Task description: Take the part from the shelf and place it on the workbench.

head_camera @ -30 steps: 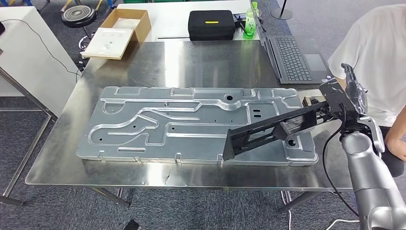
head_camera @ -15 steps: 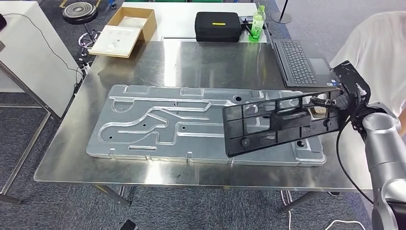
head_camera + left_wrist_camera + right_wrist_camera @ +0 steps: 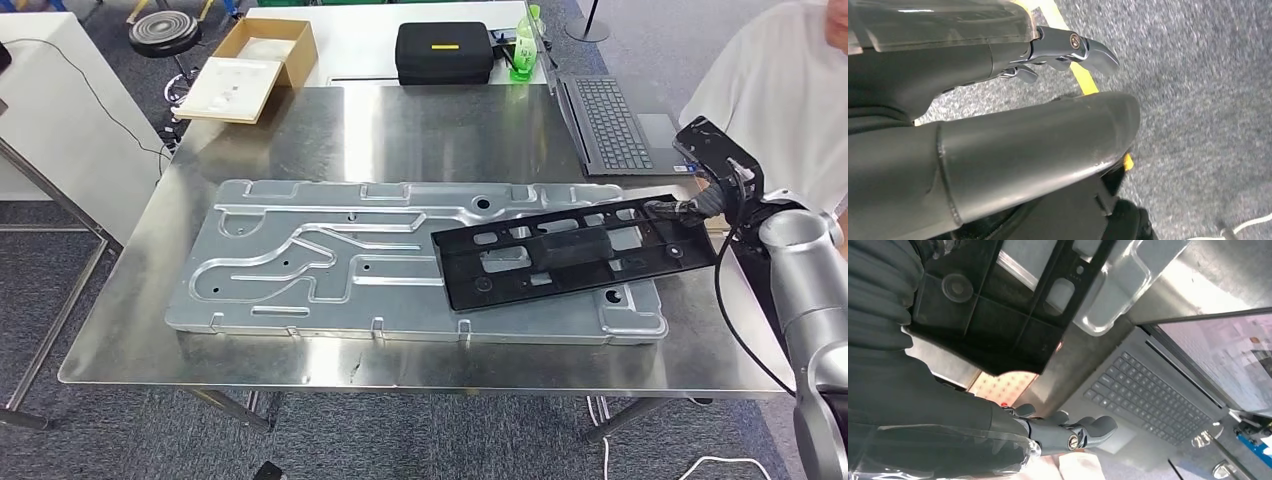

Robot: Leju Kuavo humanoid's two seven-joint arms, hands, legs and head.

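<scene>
The part [image 3: 572,252] is a long, flat black plastic frame with ribs, cut-out slots and a raised block at its middle. It lies at a shallow angle over the right half of a large stamped metal panel [image 3: 330,262], which in turn rests on the steel worktop [image 3: 420,125]. Whether the part's far end bears fully on the panel or is held just clear of it cannot be told.

The right hand [image 3: 712,172] grips the part at its right-hand end. In the right wrist view the end of the part [image 3: 993,315] sits against the hand [image 3: 903,360], with some fingers [image 3: 1083,432] lying clear below it, so the hold appears to be on the end edge alone. The left hand [image 3: 1068,47] hangs over grey carpet with nothing in it; its fingers are fully open.

Assessment of handling: the part looks light and stiff, since it keeps a straight line while held by one end. The ribbed lattice suggests moderate rigidity but thin sections, which could crack if dropped or twisted. Smooth plastic on smooth metal is likely to slide. An end grip gives long leverage and poor control of the free end; a hold nearer the central block would balance better.

A laptop [image 3: 612,125] lies just beyond the hand, and a person in a white shirt [image 3: 780,110] sits close by on the right.
</scene>
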